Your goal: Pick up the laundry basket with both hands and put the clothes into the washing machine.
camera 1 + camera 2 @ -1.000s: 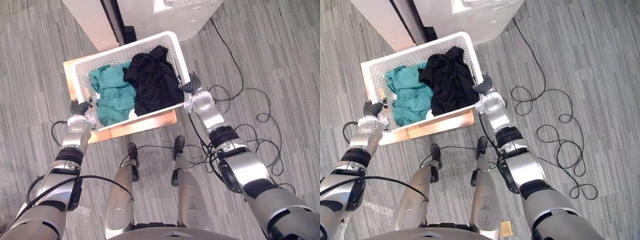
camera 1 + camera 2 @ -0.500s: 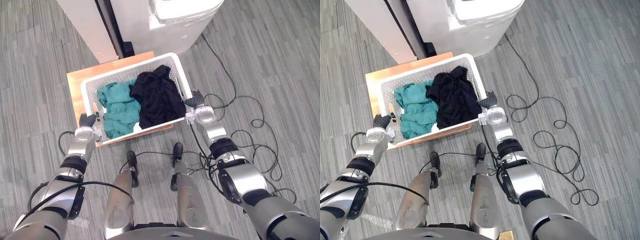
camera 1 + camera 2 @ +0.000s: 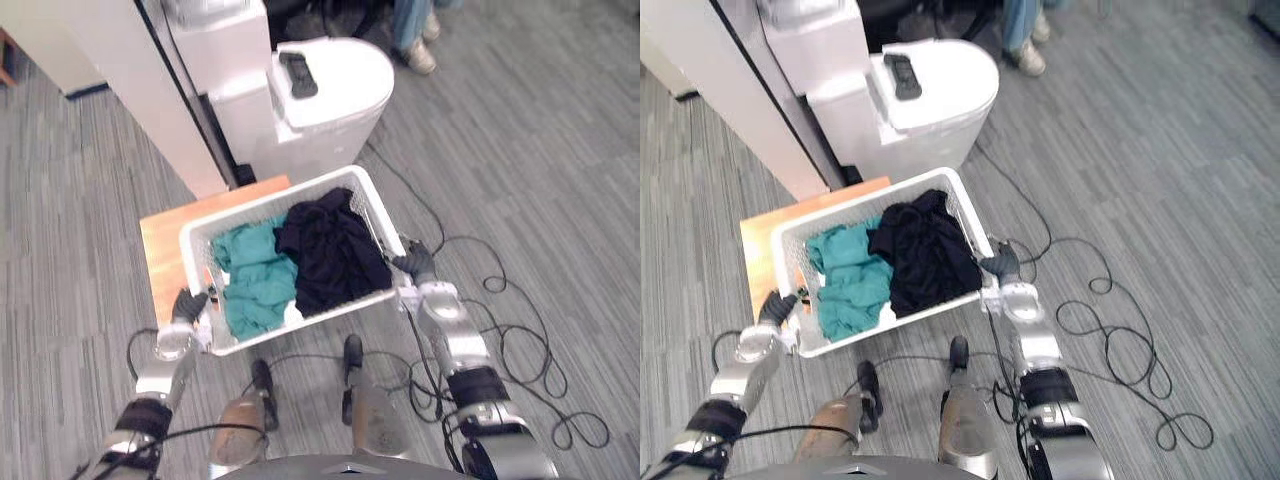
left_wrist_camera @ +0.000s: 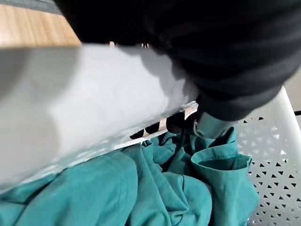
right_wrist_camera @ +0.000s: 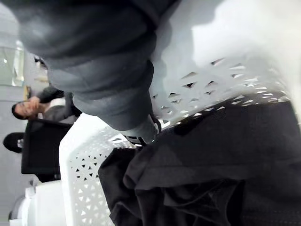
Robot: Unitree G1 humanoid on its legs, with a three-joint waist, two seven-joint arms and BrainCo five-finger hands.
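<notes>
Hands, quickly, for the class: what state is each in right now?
Left hand: shut on the basket, at its left end.
Right hand: shut on the basket, at its right end.

Wooden board (image 3: 163,252) raised above grey plank-pattern floor (image 3: 560,150). White panel (image 3: 110,90) with dark edge upright just beyond board. Person's jeans legs, light shoe (image 3: 421,57) well beyond board, just right of centre. Another person (image 5: 35,107) seated; place relative to board unclear.

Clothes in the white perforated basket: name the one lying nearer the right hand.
The black garment; it fills the white basket's side by the right hand, while the teal garment lies by the left hand.
</notes>
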